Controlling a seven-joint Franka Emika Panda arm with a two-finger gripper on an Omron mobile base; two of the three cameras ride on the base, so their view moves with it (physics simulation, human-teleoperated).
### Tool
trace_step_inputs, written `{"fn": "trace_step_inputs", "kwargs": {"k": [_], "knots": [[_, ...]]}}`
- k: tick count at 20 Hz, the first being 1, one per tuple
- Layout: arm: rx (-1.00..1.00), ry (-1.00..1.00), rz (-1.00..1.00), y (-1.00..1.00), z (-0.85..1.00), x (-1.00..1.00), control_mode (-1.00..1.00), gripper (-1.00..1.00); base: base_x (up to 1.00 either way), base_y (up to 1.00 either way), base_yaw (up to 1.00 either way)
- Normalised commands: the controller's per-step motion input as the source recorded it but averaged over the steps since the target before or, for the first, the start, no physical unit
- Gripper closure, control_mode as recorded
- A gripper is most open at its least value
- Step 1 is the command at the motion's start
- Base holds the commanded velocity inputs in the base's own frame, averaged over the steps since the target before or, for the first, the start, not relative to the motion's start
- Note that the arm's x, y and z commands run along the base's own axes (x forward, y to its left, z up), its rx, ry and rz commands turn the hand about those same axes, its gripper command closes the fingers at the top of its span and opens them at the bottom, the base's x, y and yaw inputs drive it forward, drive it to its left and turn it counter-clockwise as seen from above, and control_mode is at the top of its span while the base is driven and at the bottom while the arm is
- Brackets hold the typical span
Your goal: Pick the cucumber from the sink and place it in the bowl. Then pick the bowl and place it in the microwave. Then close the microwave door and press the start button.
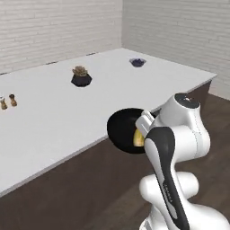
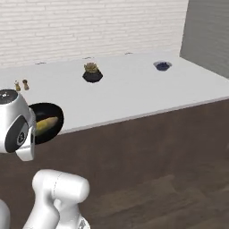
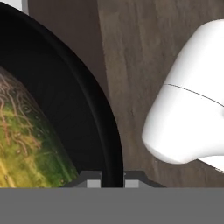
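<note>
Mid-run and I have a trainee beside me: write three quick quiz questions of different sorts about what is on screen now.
1. True or false: the cucumber lies inside the bowl.
2. What is the gripper shut on? A) the bowl's rim B) the potted plant C) nothing
3. Fill in: the small dark blue bowl rests on the white ____.

Key: 1 true; 2 A; 3 counter.
</note>
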Motion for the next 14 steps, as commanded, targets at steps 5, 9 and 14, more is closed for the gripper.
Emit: {"fn": "trace_step_inputs", "kwargs": {"k": [5,9,14], "knots": [[0.00,0.00,0.00,0.00,0.00,0.00,1.00,1.00,0.00,-0.48,-0.75],[0.00,0.00,0.00,0.00,0.00,0.00,1.00,1.00,0.03,-0.41,-0.75],[0.00,0.00,0.00,0.00,0.00,0.00,1.00,1.00,0.11,-0.34,-0.74]]}}
